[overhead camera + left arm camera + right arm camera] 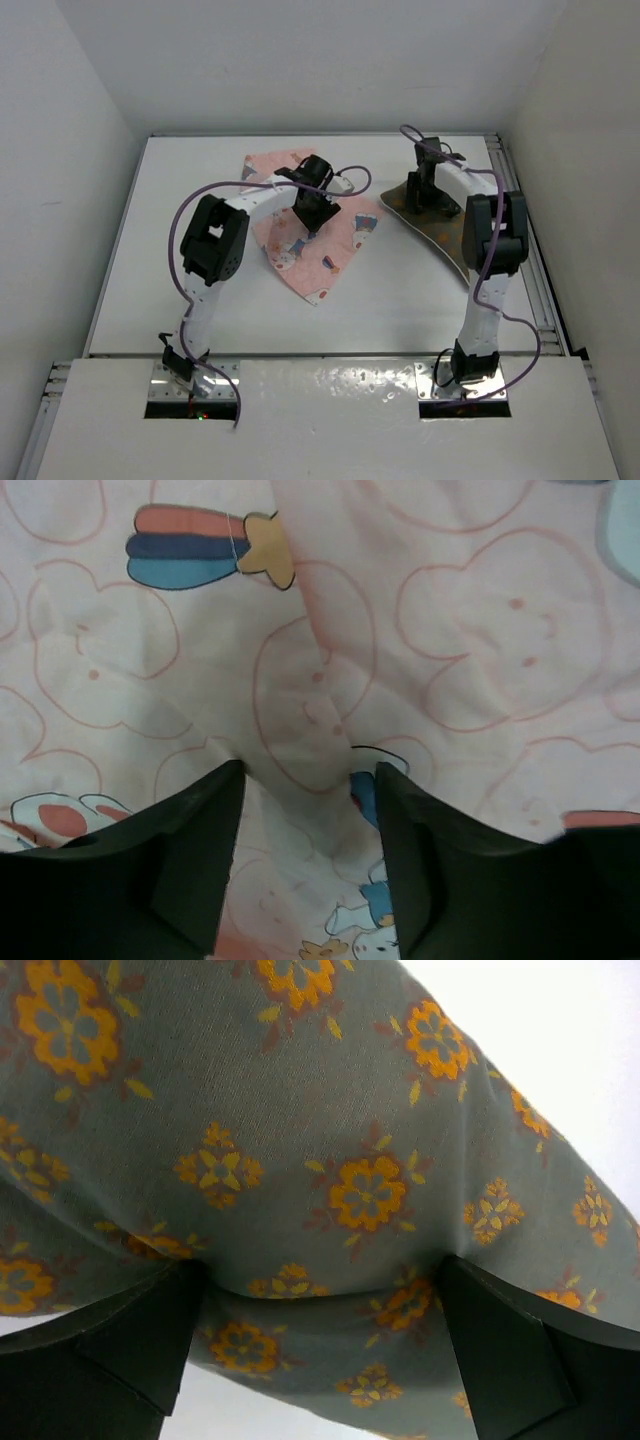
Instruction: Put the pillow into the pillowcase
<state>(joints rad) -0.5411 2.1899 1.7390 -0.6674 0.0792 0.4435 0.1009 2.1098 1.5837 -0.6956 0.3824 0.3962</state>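
Pillowcase (450, 630) fold stands between the left gripper's (308, 770) parted fingers, likely for pinching the sleeve open; the right gripper's (322, 1265) wide-spread fingers flank the pillow (300, 1110).

One pillow (320, 1130), one pillowcase (322, 258), one table (170, 220), two arms: left arm (215, 245), right arm (492, 240).

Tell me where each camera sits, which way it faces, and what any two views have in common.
Top external: above and behind the robot, looking down on the table; both whole arms show.
Left wrist: on the left arm, facing down at the pillowcase; the left gripper frames the bottom with two fingers.
Right wrist: on the right arm, close against the floral pillow; the right gripper straddles it.
Shared: the top view also holds pillowcase and pillow.
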